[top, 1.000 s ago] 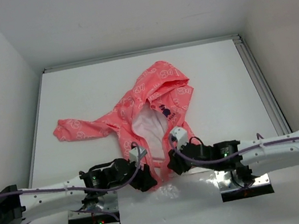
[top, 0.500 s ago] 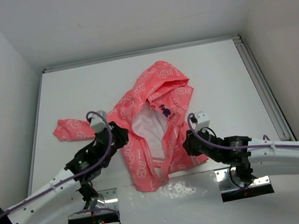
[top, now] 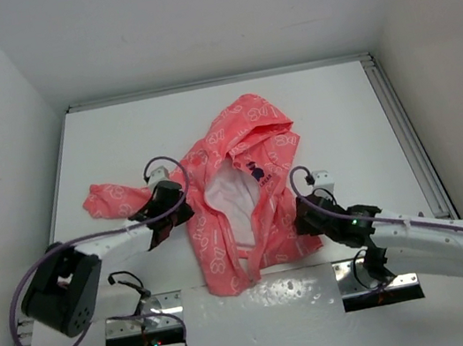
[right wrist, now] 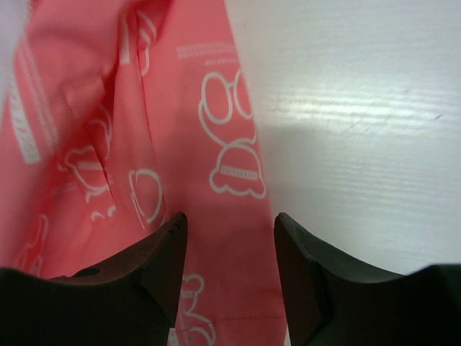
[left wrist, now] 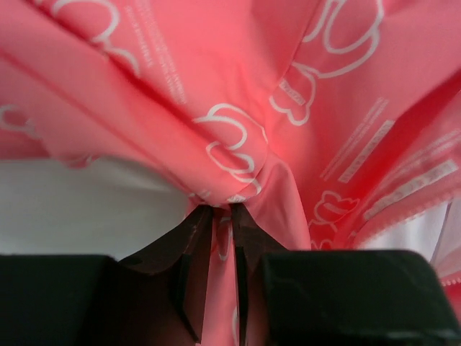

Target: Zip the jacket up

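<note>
Quick update: both arms have left the bottom hem (top: pixel 237 282), where they were a sec ago, and swung out to the sides. The left gripper (top: pixel 170 207) is now up by the shoulder, where the sleeve (top: pixel 112 199) joins the body. Its wrist cam shows the fingers (left wrist: pixel 193 234) nearly shut w/ a fold of pink cloth pinched between them. The right gripper (top: pixel 302 217) sits at the opposite side edge of the jacket (top: pixel 247 134), jaws spread apart, fabric under them but nothing clamped afaict.

The jacket itself is in the middle of the table (top: pixel 337 109), hood toward the far side. The front is wide open w/ the white lining (top: pixel 223 199) showing, and there's a little dark emblem (top: pixel 254 169) on the right panel.

So imo this is spreading/flattening, not zipping yet — zero progress on the actual closing, and both arms are now further from the hem, where it'd have to start. What's in the way: the panels are rumpled and skewed, and the two front edges only meet down at the hem. Can't make out the slider anywhere tbh.
</note>
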